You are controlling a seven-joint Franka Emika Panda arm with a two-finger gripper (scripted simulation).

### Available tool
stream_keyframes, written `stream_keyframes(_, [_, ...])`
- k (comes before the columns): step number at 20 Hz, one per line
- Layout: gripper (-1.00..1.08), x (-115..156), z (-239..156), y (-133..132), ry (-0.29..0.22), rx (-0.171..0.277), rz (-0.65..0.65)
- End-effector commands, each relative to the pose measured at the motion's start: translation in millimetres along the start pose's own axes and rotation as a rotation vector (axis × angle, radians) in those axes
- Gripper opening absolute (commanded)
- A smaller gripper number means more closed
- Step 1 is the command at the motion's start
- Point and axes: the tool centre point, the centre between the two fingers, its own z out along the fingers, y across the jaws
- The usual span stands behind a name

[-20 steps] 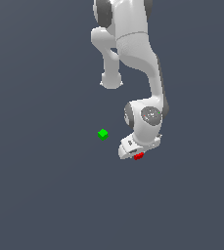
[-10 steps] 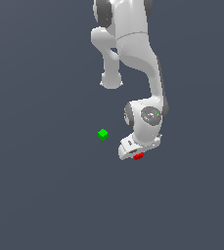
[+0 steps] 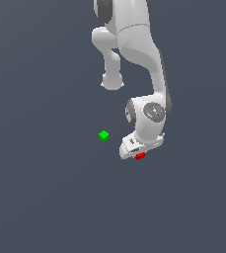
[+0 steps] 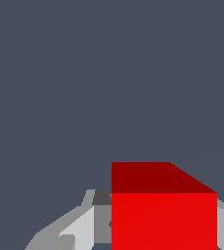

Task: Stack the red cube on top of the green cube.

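Note:
The red cube (image 3: 140,156) sits under the white hand of my gripper (image 3: 138,153), low down near the floor. In the wrist view the red cube (image 4: 163,215) fills the space between my two grey fingers (image 4: 81,228), which press against its sides. The gripper is shut on it. The green cube (image 3: 103,135) rests on the dark floor toward the exterior view's left of the gripper, a short gap away and slightly farther up in that view. It does not show in the wrist view.
The plain dark grey floor (image 3: 45,197) spreads all around. The white arm (image 3: 144,54) rises above the gripper toward the top of the exterior view.

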Motion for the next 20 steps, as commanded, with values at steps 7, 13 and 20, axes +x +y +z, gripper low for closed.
stream_keyframes(7, [-1.0,-0.1,-56.9,-0.5,0.002,-0.001,-0.001])
stream_keyframes(13, [-1.0,0.9,-77.0,-0.5,0.003,0.0,-0.001])
stream_keyframes(20, [-1.0,-1.6,-75.8,1.5,0.004,0.0,-0.001])
